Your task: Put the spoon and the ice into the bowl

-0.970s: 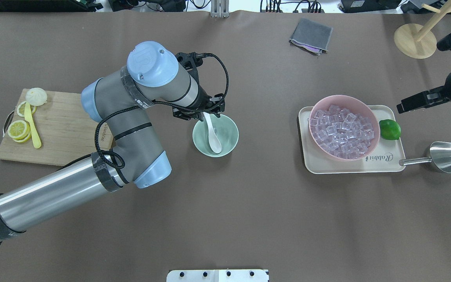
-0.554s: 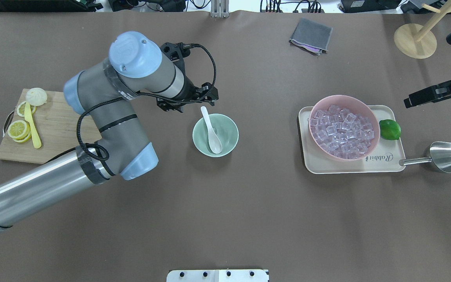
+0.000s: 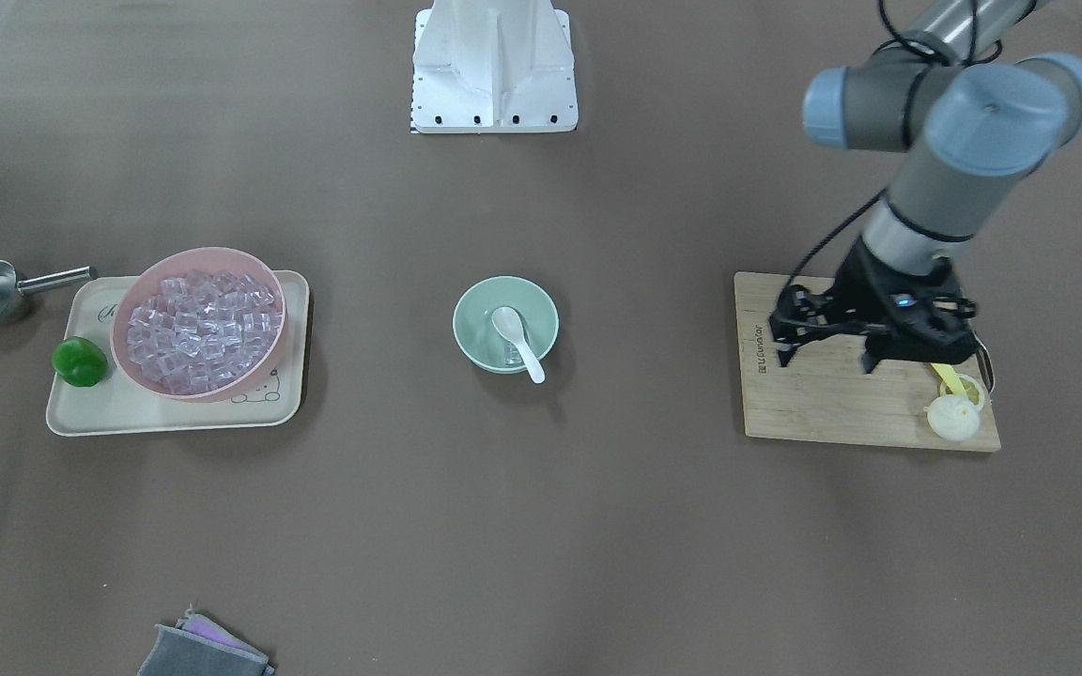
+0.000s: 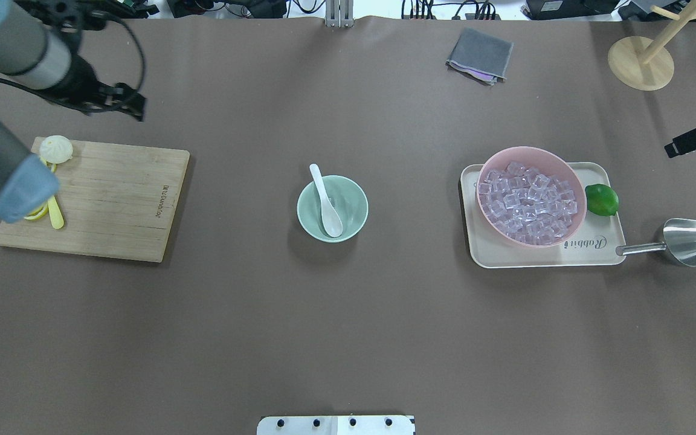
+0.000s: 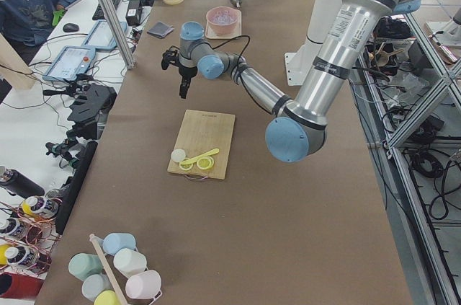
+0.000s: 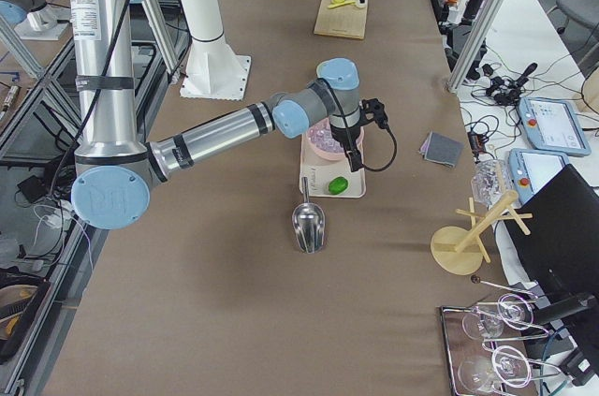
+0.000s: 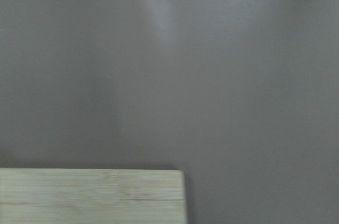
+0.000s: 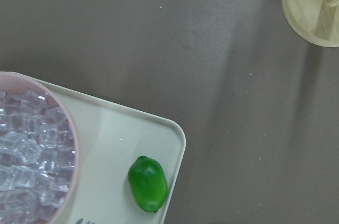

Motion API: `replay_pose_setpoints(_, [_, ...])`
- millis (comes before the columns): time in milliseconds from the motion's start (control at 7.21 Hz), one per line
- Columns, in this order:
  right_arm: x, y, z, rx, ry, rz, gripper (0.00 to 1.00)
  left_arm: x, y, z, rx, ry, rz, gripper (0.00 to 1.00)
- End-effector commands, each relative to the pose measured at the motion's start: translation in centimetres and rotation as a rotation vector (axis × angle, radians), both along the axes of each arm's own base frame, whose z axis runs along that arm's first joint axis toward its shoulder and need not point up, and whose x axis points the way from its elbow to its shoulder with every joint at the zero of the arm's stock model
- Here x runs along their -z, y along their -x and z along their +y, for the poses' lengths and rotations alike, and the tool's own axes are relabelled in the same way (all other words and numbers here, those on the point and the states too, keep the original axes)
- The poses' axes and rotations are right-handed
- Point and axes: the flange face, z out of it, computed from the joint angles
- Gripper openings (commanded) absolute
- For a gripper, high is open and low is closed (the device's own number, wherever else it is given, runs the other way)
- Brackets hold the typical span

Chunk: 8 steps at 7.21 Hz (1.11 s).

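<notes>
Overhead exterior: ice [image 4: 529,202] lies left of right pincer [image 4: 686,144], grip unreadable, nearer than spread, empty left pincer [image 4: 115,106] at upper left.

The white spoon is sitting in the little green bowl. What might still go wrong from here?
The spoon leans with its handle poking past the rim of the bowl, so a knock might tip it out. The right arm ends above the tray, by the pink bowl heaped with ice and a loose lime. A clumsy dip there might scatter cubes or send the lime rolling.
</notes>
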Motion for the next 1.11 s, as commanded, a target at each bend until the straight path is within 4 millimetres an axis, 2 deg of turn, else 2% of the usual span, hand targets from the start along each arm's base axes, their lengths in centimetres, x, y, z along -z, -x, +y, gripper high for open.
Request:
replay_pose_setpoints(0, [-5.1,-4.2,-1.2,0.06,-0.003,-0.006,1.0,-9.2,15.3,1.2,-0.121,-0.049,-0.063,0.98])
replay_pose_setpoints(139, [-6.9,-4.5,-1.7,0.063,0.015,0.012,1.0,-13.2,20.9,3.9,-0.17,-0.06,-0.007,0.98])
replay_pose_setpoints(277, [-9.4,-5.2,-1.9,0.072,0.044,0.021,1.0,-14.9,22.7,5.8,-0.159,-0.043,0.001,0.98])
replay_pose_setpoints(416, [-10.6,-6.5,-2.0,0.061,0.049,0.029,1.0,-17.3,23.1,7.7,-0.163,0.004,-0.004,0.98])
replay_pose_setpoints(554, [-11.6,-8.1,-1.8,0.039,0.066,0.026,1.0,-19.3,23.4,8.7,-0.153,0.042,-0.034,0.98])
replay_pose_setpoints(693, [-12.4,-8.8,-1.5,0.033,0.072,0.039,1.0,-20.0,24.0,9.1,-0.137,0.058,-0.044,0.98])
replay_pose_setpoints(832, [-13.9,-10.5,-0.8,0.035,0.073,0.034,1.0,-20.8,24.8,9.9,-0.129,0.063,-0.042,0.98])
replay_pose_setpoints(970, [-14.6,-10.7,-0.2,0.051,0.072,0.04,1.0,-22.5,24.8,10.6,-0.126,0.115,-0.028,0.98])
